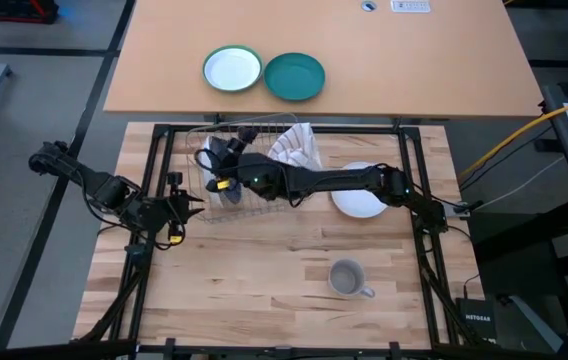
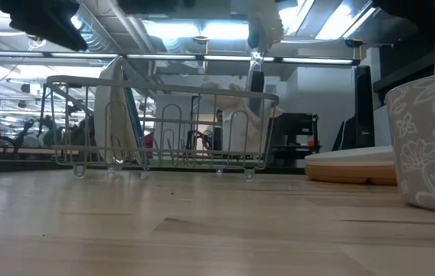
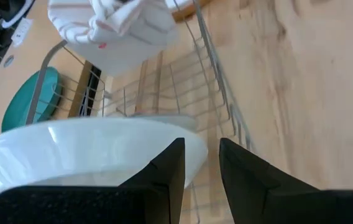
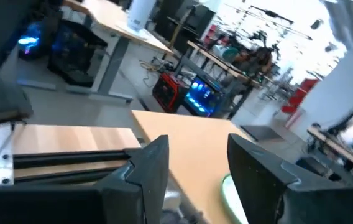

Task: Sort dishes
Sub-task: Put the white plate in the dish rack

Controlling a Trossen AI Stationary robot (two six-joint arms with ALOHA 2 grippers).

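Step in hand, as judged: loading the wire dish rack (image 1: 254,121); the right gripper (image 1: 216,160) reaches across from the right and hangs over the rack's left half, while the left gripper (image 1: 182,205) sits just beside the rack's left edge. Right wrist view: the right fingers stand well apart with the tan table and the green-rimmed plate's edge showing between them; nothing is seen in their grasp. Left wrist view: the left fingers stand narrowly apart, rack wires showing through the gap; a white plate (image 3: 71,149) lies close beside one finger, not between the two.

Dishes still outside the rack: a white plate on a tan plate (image 1: 359,203) at the rack's right; the patterned grey mug (image 1: 349,278) alone on the near board. A striped white cloth (image 1: 299,148) fills the rack's right end. The green-rimmed plate (image 1: 232,69) and the teal plate (image 1: 294,77) rest on the far table, well apart from the work.

Next move, as judged: the right arm must draw back to the stacked plates and take one by its rim.

The low view shows a white plate standing on edge in the rack with a blue one behind it; the high view alone shows both arms' positions.
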